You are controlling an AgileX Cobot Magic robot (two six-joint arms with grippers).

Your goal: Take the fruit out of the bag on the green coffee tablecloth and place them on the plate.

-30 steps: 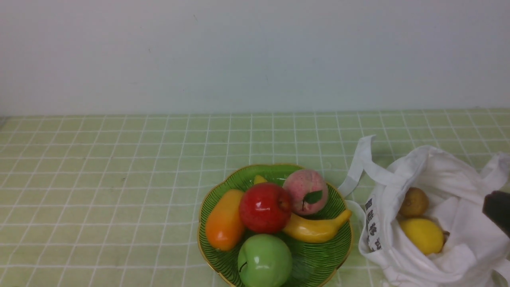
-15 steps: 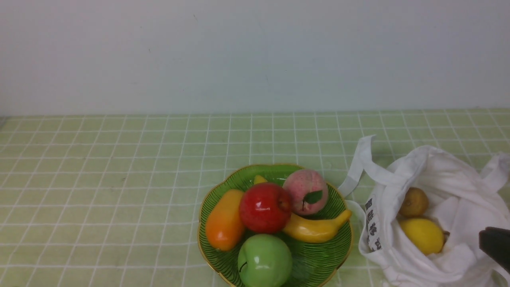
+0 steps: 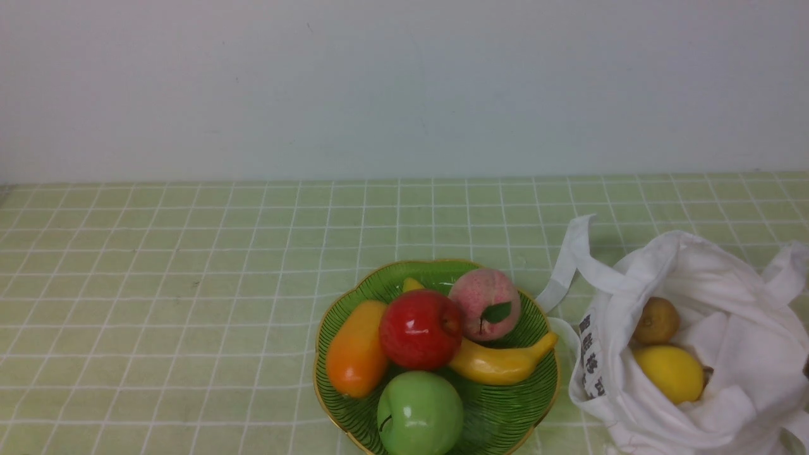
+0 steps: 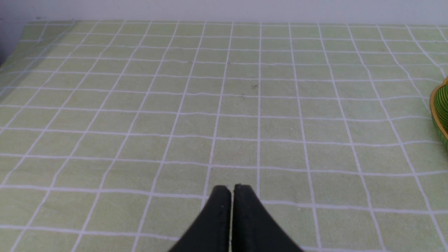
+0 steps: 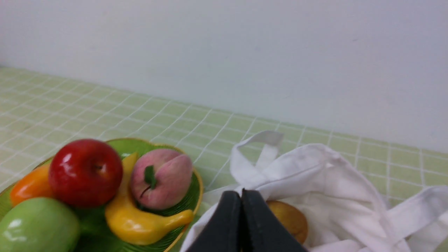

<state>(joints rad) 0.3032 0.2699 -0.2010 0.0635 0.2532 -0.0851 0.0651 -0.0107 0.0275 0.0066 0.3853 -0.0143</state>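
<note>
bag (image 3: 727, 284): soft white tote, dark print down one side, slumped open on green coffee tablecloth (image 3: 189, 284) just right of plate (image 3: 512, 414) | in bag: yellow lemon (image 3: 670, 374), brownish round fruit (image 3: 657, 320) | on plate: glossy red apple (image 3: 420, 328) | left gripper (image 4: 231, 191): fingers pressed together, empty | right gripper (image 5: 240, 194): fingers pressed together, empty, on near side of bag

Robot body in view — just the gripper fingers
Left gripper (image 4: 231, 190) and right gripper (image 5: 240, 193) look identical — two matte black fingers each, broad at the base, tapering to blunt rounded tips, plain smooth faces, a hairline seam between each pair.
</note>
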